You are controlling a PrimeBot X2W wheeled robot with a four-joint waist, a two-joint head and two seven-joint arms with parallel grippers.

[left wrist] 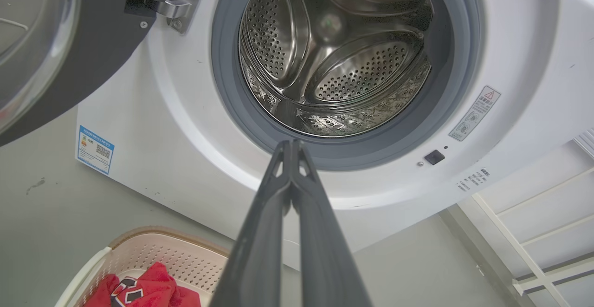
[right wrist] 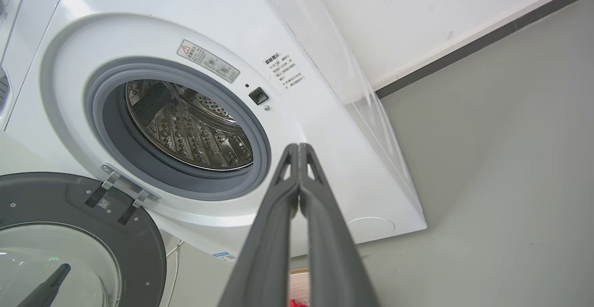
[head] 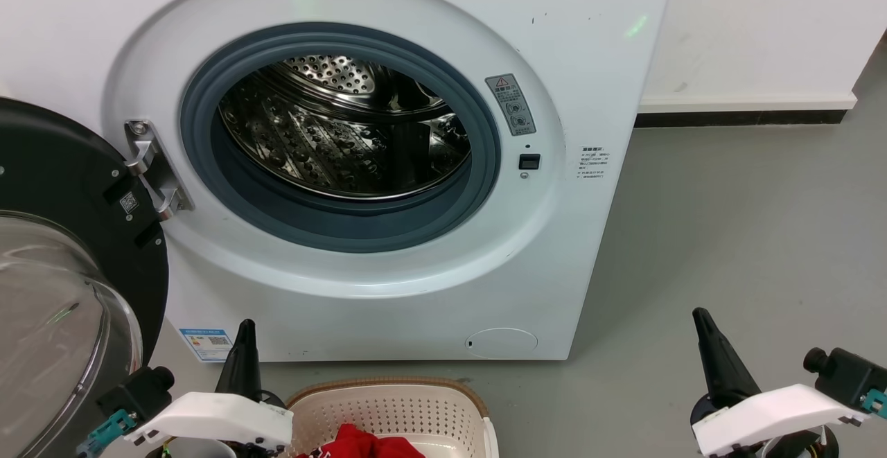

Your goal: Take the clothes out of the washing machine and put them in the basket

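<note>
The white washing machine [head: 388, 285] stands in front of me with its door swung open to the left. Its steel drum [head: 339, 132] shows bare metal, with no fabric seen inside. Red clothes [head: 364, 443] lie in the cream basket [head: 388, 402] on the floor below the porthole. The red clothes [left wrist: 139, 290] and the basket [left wrist: 153, 256] also show at the lower left of the left wrist view. My left gripper [head: 244, 330] is shut, beside the basket's left edge. My right gripper [head: 700, 319] is shut, off to the right over the floor. Nothing is held.
The black-framed glass door [head: 62, 292] hangs open at the far left, close to my left arm. Grey floor [head: 727, 236] spreads to the right of the machine, up to a white wall with a dark skirting [head: 741, 117].
</note>
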